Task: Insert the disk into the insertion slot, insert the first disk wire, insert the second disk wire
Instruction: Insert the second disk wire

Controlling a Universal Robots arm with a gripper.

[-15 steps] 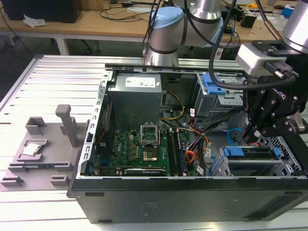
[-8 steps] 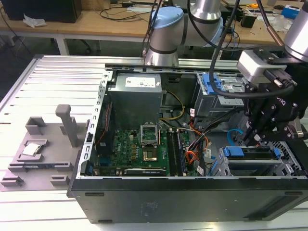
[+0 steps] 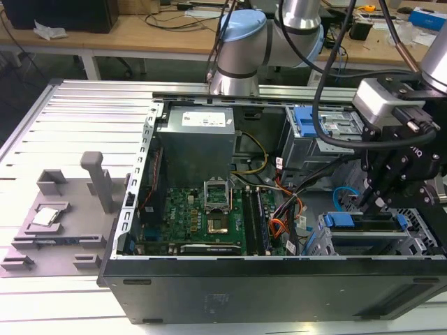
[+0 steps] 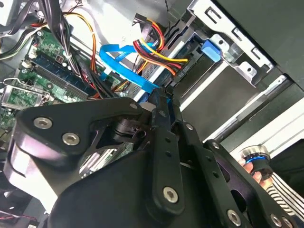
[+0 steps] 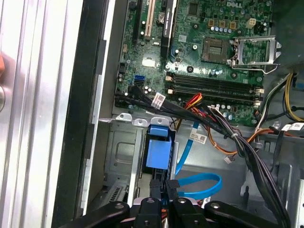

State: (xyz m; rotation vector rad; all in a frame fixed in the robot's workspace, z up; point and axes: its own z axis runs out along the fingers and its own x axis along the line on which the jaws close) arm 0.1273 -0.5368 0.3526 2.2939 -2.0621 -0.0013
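The disk (image 3: 364, 225) lies in the insertion slot (image 3: 419, 241), the low silver cage at the exterior view's right, its blue carrier (image 5: 158, 147) flush with the cage wall (image 5: 121, 152). A bundle of red, yellow and black wires (image 4: 159, 52) runs to the disk's rear edge. The second disk wire (image 4: 118, 57), a light-blue flat cable, loops (image 5: 202, 185) beside the disk. My gripper (image 4: 163, 95) hangs right over the disk's rear edge (image 3: 377, 201), fingers shut on the cable's small dark plug (image 5: 172, 184).
The motherboard (image 3: 202, 213) and power supply (image 3: 195, 143) fill the open case's middle. An upper grey cage with a blue latch (image 3: 307, 122) stands behind the gripper. Black cable bundles (image 5: 237, 142) cross near the disk. A person's hand (image 4: 256, 175) is beside the case.
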